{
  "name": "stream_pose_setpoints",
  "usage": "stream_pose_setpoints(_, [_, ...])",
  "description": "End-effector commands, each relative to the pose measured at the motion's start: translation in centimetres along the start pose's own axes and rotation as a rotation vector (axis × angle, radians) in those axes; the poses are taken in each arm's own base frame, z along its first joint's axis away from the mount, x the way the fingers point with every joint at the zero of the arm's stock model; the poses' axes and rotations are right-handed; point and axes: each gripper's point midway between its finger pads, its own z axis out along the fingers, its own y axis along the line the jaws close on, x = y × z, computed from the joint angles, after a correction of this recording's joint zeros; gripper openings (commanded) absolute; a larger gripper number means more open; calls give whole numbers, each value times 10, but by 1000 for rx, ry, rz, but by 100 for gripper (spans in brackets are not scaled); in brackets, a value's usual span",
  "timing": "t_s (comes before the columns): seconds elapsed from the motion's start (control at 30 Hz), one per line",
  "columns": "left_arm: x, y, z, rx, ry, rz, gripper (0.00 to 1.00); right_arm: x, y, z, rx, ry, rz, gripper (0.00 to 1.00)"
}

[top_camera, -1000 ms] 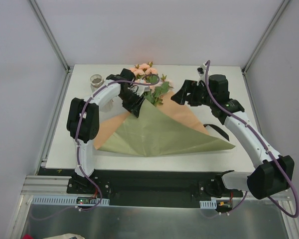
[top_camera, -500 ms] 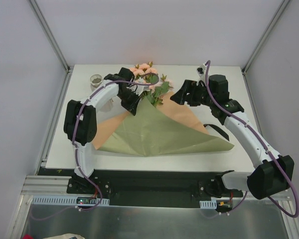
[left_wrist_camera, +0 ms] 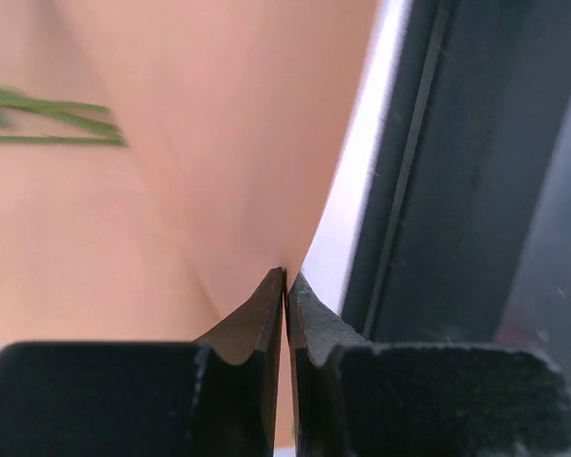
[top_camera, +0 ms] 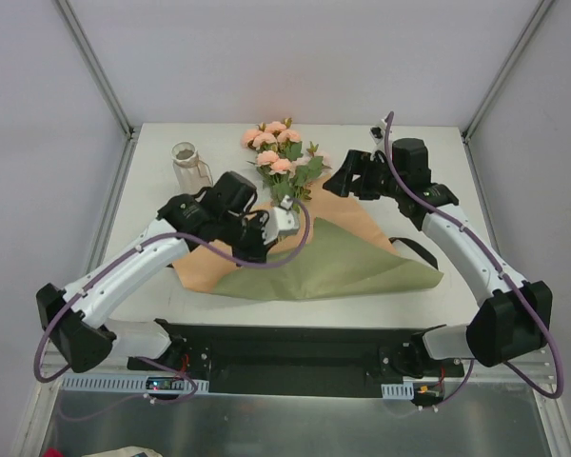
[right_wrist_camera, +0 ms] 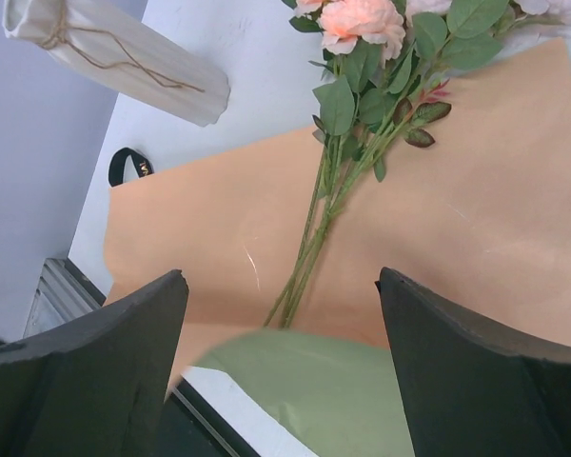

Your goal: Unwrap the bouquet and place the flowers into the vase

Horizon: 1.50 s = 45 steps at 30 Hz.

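Note:
The bouquet lies unwrapped at the table's back middle. Its flowers (top_camera: 278,152), peach-pink roses with green leaves, rest on the table past the paper's back edge, with the stems on its tan-orange inside. An olive-green flap (top_camera: 333,267) is folded toward the front. My left gripper (top_camera: 265,240) is shut on the paper's edge; in the left wrist view the fingertips (left_wrist_camera: 274,290) pinch the tan-orange sheet (left_wrist_camera: 200,143). My right gripper (top_camera: 339,181) hovers open to the right of the flowers. In the right wrist view the bare stems (right_wrist_camera: 314,228) run between its fingers (right_wrist_camera: 143,333). The vase (top_camera: 188,167) stands at back left, clear of both grippers.
A black ribbon (top_camera: 414,249) lies on the table at the paper's right edge, under the right forearm. The table's front edge (left_wrist_camera: 357,200) and the dark frame beyond it run close to the left gripper. White walls and metal posts enclose the table.
My left gripper shut on the paper beside the flowers and pulled it toward the front, folding the olive flap down and baring the stems. The right gripper barely moved.

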Motion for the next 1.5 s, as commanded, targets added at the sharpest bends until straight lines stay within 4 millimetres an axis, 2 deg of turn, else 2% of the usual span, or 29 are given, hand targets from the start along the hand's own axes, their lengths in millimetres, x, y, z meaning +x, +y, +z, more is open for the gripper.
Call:
stream_pose_setpoints(0.0, [53,-51,-6,172,143,86,6,-9,7,0,-33,-15,-29,84])
stream_pose_setpoints(0.07, [60,-73,-18,260,118,136,9,-2,8,0,-37,-1,-30,83])
stream_pose_setpoints(0.13, [57,-97,-28,363,44,195,11,5,8,0,-34,18,-39,82])
stream_pose_setpoints(0.2, [57,-119,-45,444,-34,306,16,22,10,0,-23,58,-59,81])
stream_pose_setpoints(0.3, [61,-139,-61,517,-81,421,19,47,17,-1,-19,114,-88,81])
stream_pose_setpoints(0.33, [60,-146,-65,545,-101,427,27,55,18,-2,-15,128,-90,80])
stream_pose_setpoints(0.47, [61,-166,-78,641,-147,439,36,100,33,-5,-26,215,-131,79])
stream_pose_setpoints(0.5, [62,-169,-80,654,-155,440,39,105,35,-9,-16,212,-134,78])
stream_pose_setpoints(0.53, [66,-172,-81,668,-150,434,46,117,33,-9,-12,228,-134,78])
stream_pose_setpoints(0.6, [71,-172,-82,655,-145,463,79,128,40,-11,-15,233,-144,78])
stream_pose_setpoints(0.67, [74,-168,-82,632,-124,475,93,132,42,-12,-11,231,-143,77])
stream_pose_setpoints(0.77, [63,-162,-88,581,-134,498,99,122,44,-15,16,211,-156,76])
stream_pose_setpoints(0.83, [46,-154,-96,508,-154,520,99,108,41,-15,59,181,-180,75])
stream_pose_setpoints(0.9, [31,-148,-103,444,-183,491,99,86,43,-11,99,151,-212,73])
stream_pose_setpoints(0.97, [6,-144,-119,384,-247,470,99,74,37,2,143,165,-214,71])
stream_pose_setpoints(1.0, [-3,-141,-123,355,-268,438,99,52,47,5,135,125,-214,70])
stream_pose_setpoints(1.03, [-17,-130,-129,292,-286,401,99,41,51,11,133,108,-214,70])
stream_pose_setpoints(1.07, [-23,-125,-131,262,-280,306,99,42,45,29,153,130,-211,68])
stream_pose_setpoints(1.1, [-32,-115,-132,219,-288,265,99,19,55,33,153,81,-217,67])
stream_pose_setpoints(1.13, [-38,-93,-132,126,-260,196,99,14,54,42,163,81,-219,66])
stream_pose_setpoints(1.17, [-40,-83,-133,93,-246,120,99,19,46,61,187,112,-224,64])
stream_pose_setpoints(1.2, [-39,-73,-135,69,-224,59,99,1,55,67,180,76,-239,63])
stream_pose_setpoints(1.23, [-44,-46,-141,-1,-232,-45,99,1,53,77,182,81,-243,62])
stream_pose_setpoints(1.27, [-43,-33,-144,-32,-229,-93,99,8,46,95,195,114,-247,61])
stream_pose_setpoints(1.33, [-38,-3,-149,-106,-223,-192,99,8,48,110,190,126,-267,57])
stream_pose_setpoints(1.37, [-28,21,-157,-186,-220,-279,99,20,38,125,203,165,-272,55])
stream_pose_setpoints(1.43, [-12,45,-156,-235,-206,-385,98,32,38,139,200,197,-300,52])
stream_pose_setpoints(1.47, [-2,59,-164,-269,-230,-458,97,45,28,150,216,231,-301,49])
